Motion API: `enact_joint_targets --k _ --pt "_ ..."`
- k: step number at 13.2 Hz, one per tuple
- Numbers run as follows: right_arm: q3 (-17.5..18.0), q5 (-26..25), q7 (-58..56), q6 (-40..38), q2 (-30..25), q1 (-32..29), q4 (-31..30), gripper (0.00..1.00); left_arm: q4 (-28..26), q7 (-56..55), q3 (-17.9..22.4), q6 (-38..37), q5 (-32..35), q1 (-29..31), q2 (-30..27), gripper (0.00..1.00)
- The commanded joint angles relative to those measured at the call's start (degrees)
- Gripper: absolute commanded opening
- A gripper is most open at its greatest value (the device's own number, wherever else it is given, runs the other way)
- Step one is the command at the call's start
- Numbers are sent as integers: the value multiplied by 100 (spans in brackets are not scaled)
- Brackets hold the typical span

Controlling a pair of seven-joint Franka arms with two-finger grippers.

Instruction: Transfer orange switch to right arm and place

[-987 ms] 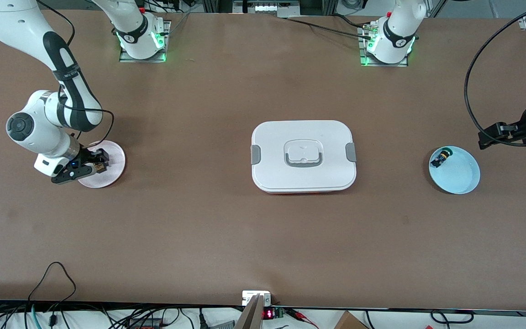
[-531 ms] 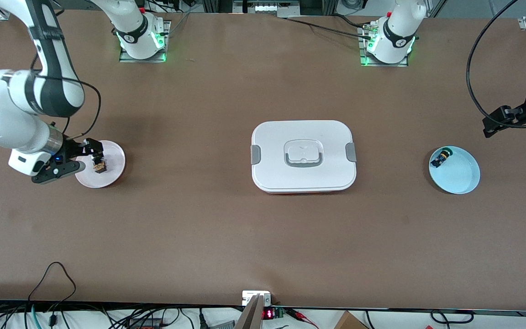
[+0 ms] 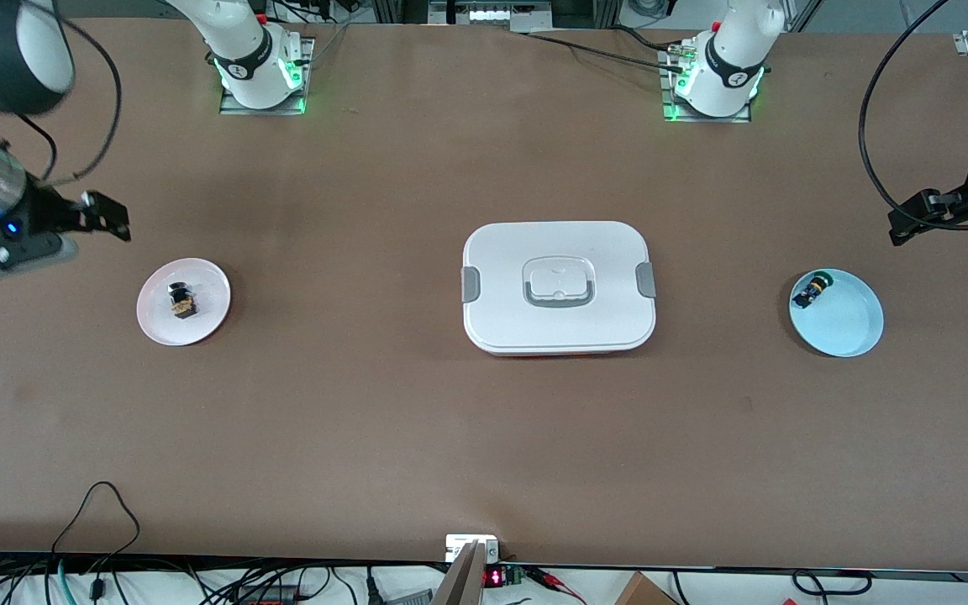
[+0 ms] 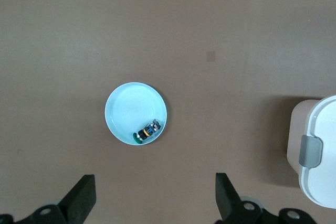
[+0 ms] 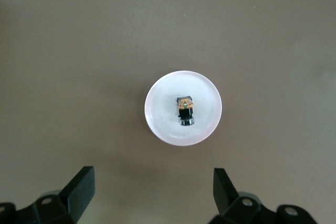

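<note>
1. Fingers of the right gripper stand wide and empty — it has risen off the pink plate.
2. Orange switch now rests on that plate — placement looks done.
3. Left gripper waits with fingers wide, above the tabletop near the blue plate.

There was one tabletop, brown. Two robot arms stood over it, each ending in one hand: the right hand and the left hand, both with fingers spread apart and empty. Two small round plates lay on the tabletop: one pink plate and one light blue plate. There were two switches, one to each plate: the orange switch on the pink one and a green-capped switch on the blue one. One white lidded box sat between the plates, with two grey latches and one handle on its lid.
</note>
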Motion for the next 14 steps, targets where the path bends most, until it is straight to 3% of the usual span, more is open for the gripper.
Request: enact_joint_targets --k 1,6,10,14 --pt "125 -113 288 -274 -459 45 -119 100 -29 -29 7 -93 -52 1 -81 100" --pt "177 -104 288 -565 -188 37 724 100 120 41 51 -102 -255 89 42 100" --pt "177 -25 367 -565 -91 36 769 100 138 15 -2 -102 -176 36 339 100" --pt "195 -34 1106 -556 -74 229 786 100 551 -38 7 -198 -263 72 403 100"
